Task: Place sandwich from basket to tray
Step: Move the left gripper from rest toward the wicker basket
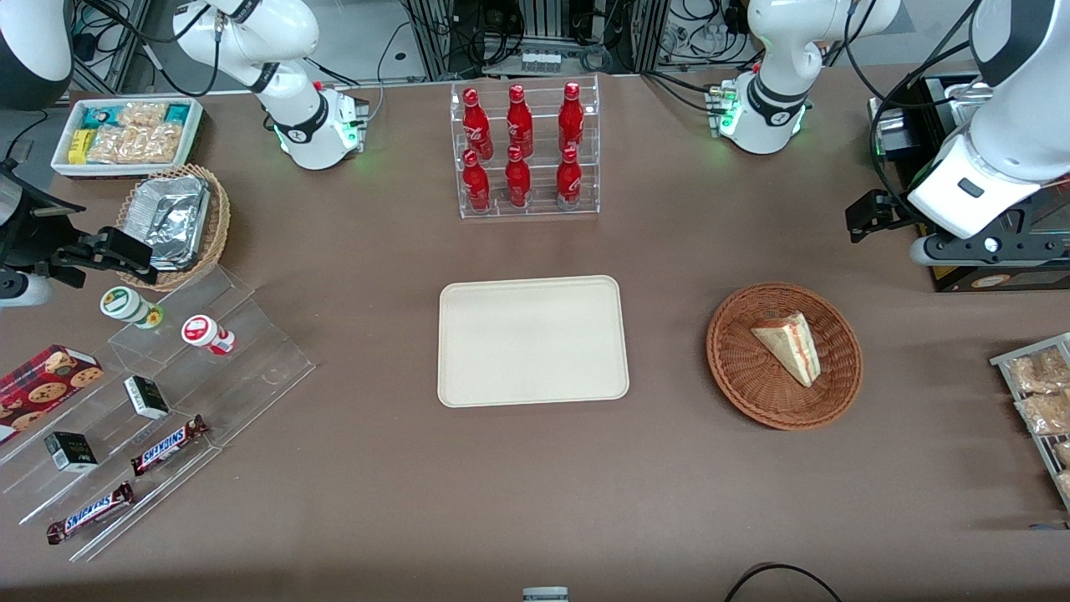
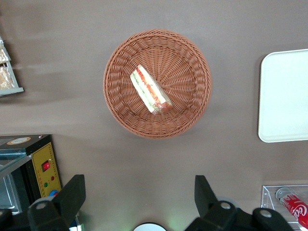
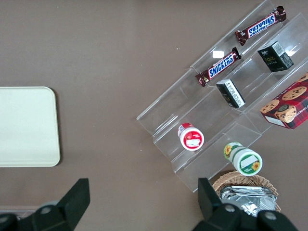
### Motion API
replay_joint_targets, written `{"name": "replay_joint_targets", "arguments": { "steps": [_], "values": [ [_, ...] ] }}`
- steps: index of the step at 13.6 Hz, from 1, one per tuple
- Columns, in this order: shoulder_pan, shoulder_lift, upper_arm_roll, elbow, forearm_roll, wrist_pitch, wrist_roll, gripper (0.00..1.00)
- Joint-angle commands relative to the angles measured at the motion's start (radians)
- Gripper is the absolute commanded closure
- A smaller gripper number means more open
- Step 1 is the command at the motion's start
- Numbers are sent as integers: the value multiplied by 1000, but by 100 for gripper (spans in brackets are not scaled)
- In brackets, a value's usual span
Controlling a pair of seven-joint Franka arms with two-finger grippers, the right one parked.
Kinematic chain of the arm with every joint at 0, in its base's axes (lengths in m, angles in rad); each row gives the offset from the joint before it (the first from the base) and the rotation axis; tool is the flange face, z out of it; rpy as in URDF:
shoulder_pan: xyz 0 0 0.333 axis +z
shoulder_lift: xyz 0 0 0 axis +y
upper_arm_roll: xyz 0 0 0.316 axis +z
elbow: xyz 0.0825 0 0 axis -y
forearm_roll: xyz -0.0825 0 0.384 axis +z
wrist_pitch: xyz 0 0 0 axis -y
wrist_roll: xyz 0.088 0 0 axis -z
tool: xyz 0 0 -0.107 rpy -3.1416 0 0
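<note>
The sandwich (image 1: 790,344) (image 2: 150,91), a pale triangular wedge with red and light filling along its cut edge, lies in the round reddish-brown wicker basket (image 1: 740,380) (image 2: 115,108). The cream rectangular tray (image 1: 532,340) (image 2: 284,96) rests flat beside the basket, toward the middle of the table, with nothing on it. My gripper (image 1: 878,216) (image 2: 139,192) hangs high above the table, farther from the front camera than the basket and toward the working arm's end. It is open, its black fingers (image 2: 72,195) spread wide with nothing between them.
A clear rack of red bottles (image 1: 525,150) stands farther from the front camera than the tray. A black box with a yellow panel (image 2: 43,168) and a wire rack of snack packs (image 1: 1041,393) flank the basket. Acrylic steps with snacks (image 1: 167,393) lie toward the parked arm's end.
</note>
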Motion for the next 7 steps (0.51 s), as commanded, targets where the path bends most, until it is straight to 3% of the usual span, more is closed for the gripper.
{"name": "replay_joint_targets", "arguments": {
  "steps": [1,7],
  "values": [
    [-1,17,-1,26,-10,-14,15,0],
    [-9,24,-12,-67,-10,100,13,0]
  ]
}}
